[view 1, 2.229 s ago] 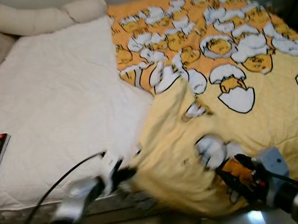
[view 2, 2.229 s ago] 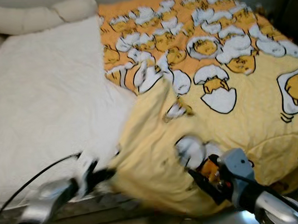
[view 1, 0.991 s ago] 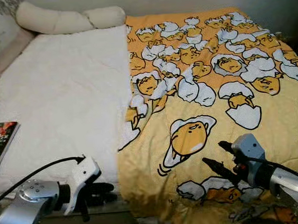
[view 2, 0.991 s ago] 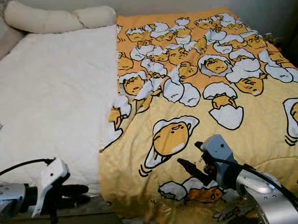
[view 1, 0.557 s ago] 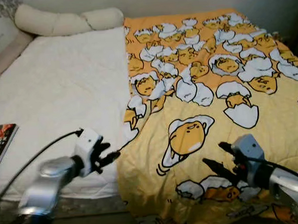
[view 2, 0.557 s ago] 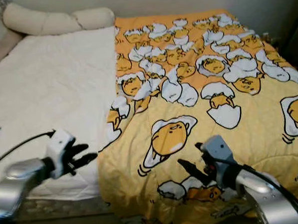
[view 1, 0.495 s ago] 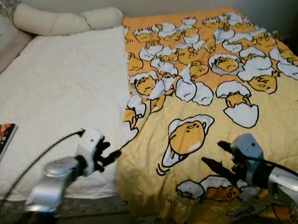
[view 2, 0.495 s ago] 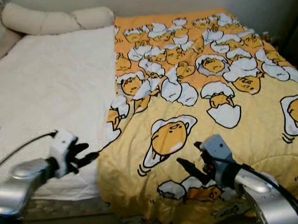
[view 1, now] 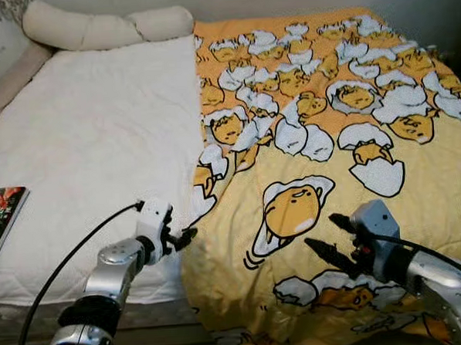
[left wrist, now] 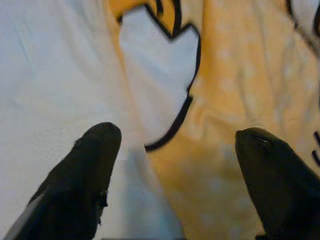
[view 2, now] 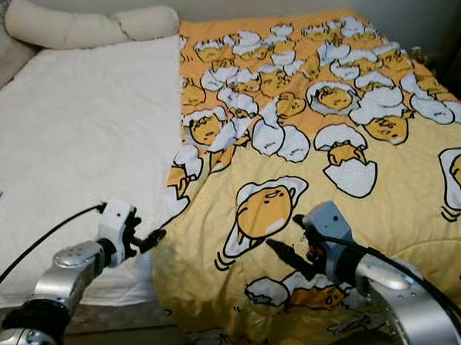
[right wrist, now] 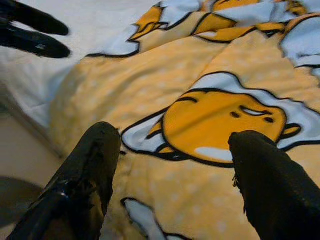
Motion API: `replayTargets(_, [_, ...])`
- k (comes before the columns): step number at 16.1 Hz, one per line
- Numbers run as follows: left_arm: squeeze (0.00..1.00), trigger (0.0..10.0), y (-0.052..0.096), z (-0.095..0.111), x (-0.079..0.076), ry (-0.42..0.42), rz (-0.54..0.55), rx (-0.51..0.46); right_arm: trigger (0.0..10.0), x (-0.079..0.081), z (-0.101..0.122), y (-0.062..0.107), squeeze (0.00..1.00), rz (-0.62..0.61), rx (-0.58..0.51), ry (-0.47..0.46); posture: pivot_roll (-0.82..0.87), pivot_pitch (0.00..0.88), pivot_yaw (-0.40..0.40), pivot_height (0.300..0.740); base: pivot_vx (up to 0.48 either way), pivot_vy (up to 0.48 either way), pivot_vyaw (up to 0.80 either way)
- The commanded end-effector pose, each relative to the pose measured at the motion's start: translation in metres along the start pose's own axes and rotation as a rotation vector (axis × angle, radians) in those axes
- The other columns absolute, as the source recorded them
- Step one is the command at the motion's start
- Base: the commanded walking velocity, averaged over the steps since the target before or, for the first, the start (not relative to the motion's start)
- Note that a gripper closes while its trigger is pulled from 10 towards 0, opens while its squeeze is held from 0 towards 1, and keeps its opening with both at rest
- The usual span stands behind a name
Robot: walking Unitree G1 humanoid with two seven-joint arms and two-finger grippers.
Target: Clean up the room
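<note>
Quilt [view 1: 346,159]: lay spread over the bed's right half; white mattress [view 1: 90,149] bare. I judged bed-making half done. Left gripper [view 1: 184,238]: spread at quilt's edge. Right gripper [view 1: 325,243]: spread, above quilt. Book [view 1: 2,217]: unshelved.

Yellow-orange egg-print blanket [view 1: 346,159] lies spread flat over the bed's right half.
</note>
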State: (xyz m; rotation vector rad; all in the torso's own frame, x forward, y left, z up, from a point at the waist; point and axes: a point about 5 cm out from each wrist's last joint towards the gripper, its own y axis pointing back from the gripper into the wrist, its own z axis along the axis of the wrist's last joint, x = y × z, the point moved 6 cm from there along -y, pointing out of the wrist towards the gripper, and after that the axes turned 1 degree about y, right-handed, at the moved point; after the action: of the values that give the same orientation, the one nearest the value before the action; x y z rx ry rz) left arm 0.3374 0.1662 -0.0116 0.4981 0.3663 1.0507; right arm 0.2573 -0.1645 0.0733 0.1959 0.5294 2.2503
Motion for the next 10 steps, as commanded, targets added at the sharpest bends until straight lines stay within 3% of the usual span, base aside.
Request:
replayTargets(1, [1.00,10.0,-0.001,0.001,0.004,-0.002,0.006,0.012,10.0,0.011,0.014,0.000,0.00,0.092,-0.026,0.034,-0.12,0.121,0.095,0.740,0.000,0.000,0.00])
replayTargets(5, [1.00,10.0,-0.005,-0.015,-0.007,0.057,-0.074,0.067,10.0,0.015,0.023,0.009,0.00,0.195,-0.011,0.041,-0.14,0.175,0.099,0.740,0.000,0.000,0.00])
replayTargets(6, [1.00,10.0,-0.006,-0.024,-0.007,0.035,-0.049,0.097,10.0,0.020,0.018,0.012,0.00,0.230,0.009,0.042,-0.14,0.189,0.099,0.740,0.000,0.000,0.00])
replayTargets(8, [0.21,10.0,-0.008,-0.030,-0.005,0.032,-0.011,0.108,10.0,0.029,0.015,0.015,0.00,0.276,0.029,0.046,-0.15,0.204,0.097,0.740,0.000,0.000,0.00])
replayTargets(9, [0.00,10.0,-0.008,-0.031,-0.007,0.052,-0.013,0.101,10.0,0.030,0.015,0.015,0.00,0.282,0.030,0.047,-0.15,0.206,0.097,0.740,0.000,0.000,0.00])
replayTargets(10, [0.00,5.4,-0.009,-0.032,-0.009,0.057,-0.027,0.098,10.0,0.031,0.015,0.014,0.00,0.284,0.032,0.048,-0.15,0.207,0.098,0.740,0.000,0.000,0.00])
